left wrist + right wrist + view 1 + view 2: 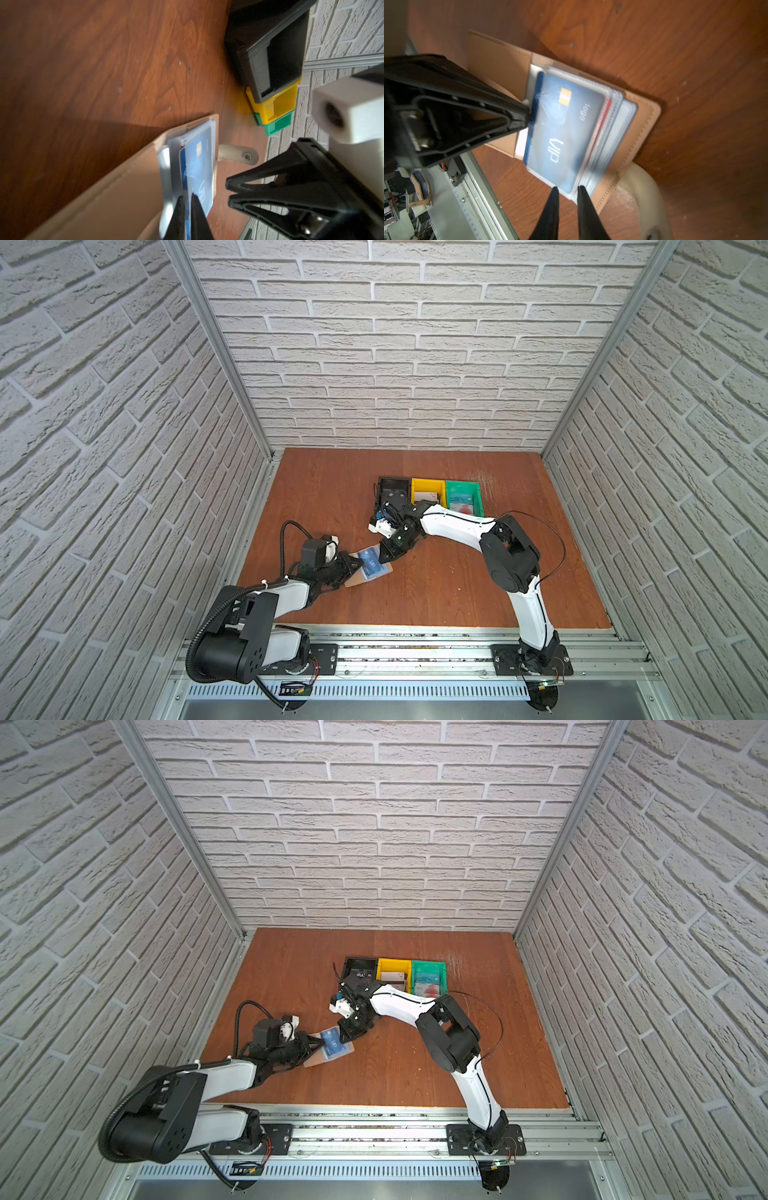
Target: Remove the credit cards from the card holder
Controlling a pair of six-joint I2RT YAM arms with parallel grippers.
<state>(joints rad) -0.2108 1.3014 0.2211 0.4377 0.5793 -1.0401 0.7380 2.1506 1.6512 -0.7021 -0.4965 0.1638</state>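
The tan card holder [354, 581] [314, 1061] lies open on the wooden table left of centre. A blue "VIP" credit card [370, 562] [566, 128] sticks partly out of its top clear sleeve. My left gripper [188, 197] [356, 563] is shut on that card's outer edge. My right gripper [566, 188] [384, 556] stands at the opposite corner of the sleeves [616, 116], its fingers a narrow gap apart with table showing between them. A red card edge [600, 133] shows in a sleeve underneath. The holder's snap tab [239, 154] sticks up from its edge.
A black bin [392, 489], a yellow bin [428, 487] and a green bin [478, 493] stand in a row at the back centre, each with a card inside. The right arm reaches across in front of them. Brick-pattern walls enclose the table.
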